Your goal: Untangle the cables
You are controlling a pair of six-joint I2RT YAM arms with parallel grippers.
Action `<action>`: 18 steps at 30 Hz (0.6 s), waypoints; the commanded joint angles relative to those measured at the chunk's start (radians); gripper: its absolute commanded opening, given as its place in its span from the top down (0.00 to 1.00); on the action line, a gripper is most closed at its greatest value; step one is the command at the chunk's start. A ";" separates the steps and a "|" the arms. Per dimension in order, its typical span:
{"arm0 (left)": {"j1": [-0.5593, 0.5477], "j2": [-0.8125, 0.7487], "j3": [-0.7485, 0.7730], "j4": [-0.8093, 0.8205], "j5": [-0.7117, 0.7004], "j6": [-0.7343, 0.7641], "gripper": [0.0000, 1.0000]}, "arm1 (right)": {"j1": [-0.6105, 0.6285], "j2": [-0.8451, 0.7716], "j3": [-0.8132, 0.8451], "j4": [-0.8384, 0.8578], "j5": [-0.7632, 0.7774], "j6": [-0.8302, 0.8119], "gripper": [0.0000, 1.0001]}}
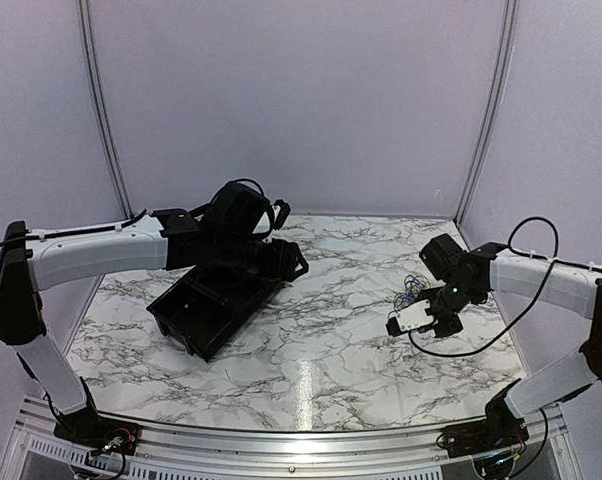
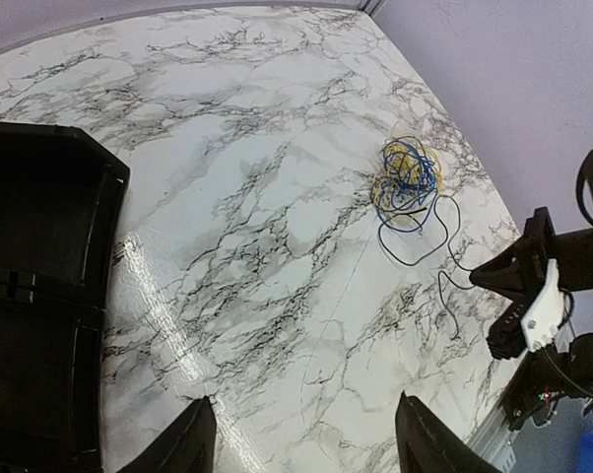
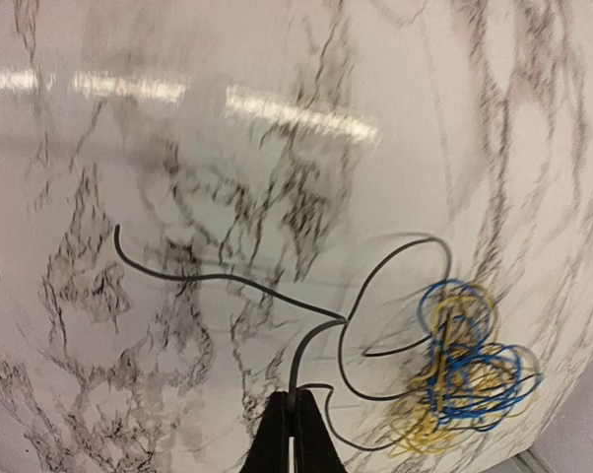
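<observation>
The cables (image 2: 407,182) sit in a small blue and yellow knot on the right side of the marble table (image 1: 321,340), close to the right wall. Black loops spill out of the knot towards the near edge. In my right wrist view the knot (image 3: 464,374) is low and to the right, and it looks a bit blurred.

One black strand (image 3: 228,279) runs out of that bundle. It snakes left across the marble and doubles back down into my right gripper (image 3: 295,424). Those fingers are pressed tight together, with the black strand pinched at the tips. From above, my right gripper (image 1: 421,318) is just beside the knot, on its near side.

My left gripper (image 2: 306,443) is spread wide and has nothing between its fingers (image 2: 193,439). It hangs over bare marble, well apart from the knot. A black bin (image 2: 40,296) sits on the left side of the table. In the top view my left wrist hovers above its far end.
</observation>
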 commanded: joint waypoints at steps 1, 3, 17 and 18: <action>-0.012 -0.033 -0.021 0.068 -0.083 0.029 0.34 | 0.108 0.016 0.253 -0.124 -0.268 0.239 1.00; -0.012 -0.029 -0.020 0.084 -0.086 0.044 0.33 | 0.115 0.029 0.344 -0.168 -0.367 0.325 1.00; -0.041 -0.097 -0.166 0.487 0.230 0.043 0.30 | 0.115 0.055 0.522 -0.164 -0.492 0.548 1.00; -0.043 -0.087 -0.169 0.494 0.241 0.027 0.30 | 0.115 0.057 0.524 -0.157 -0.493 0.555 1.00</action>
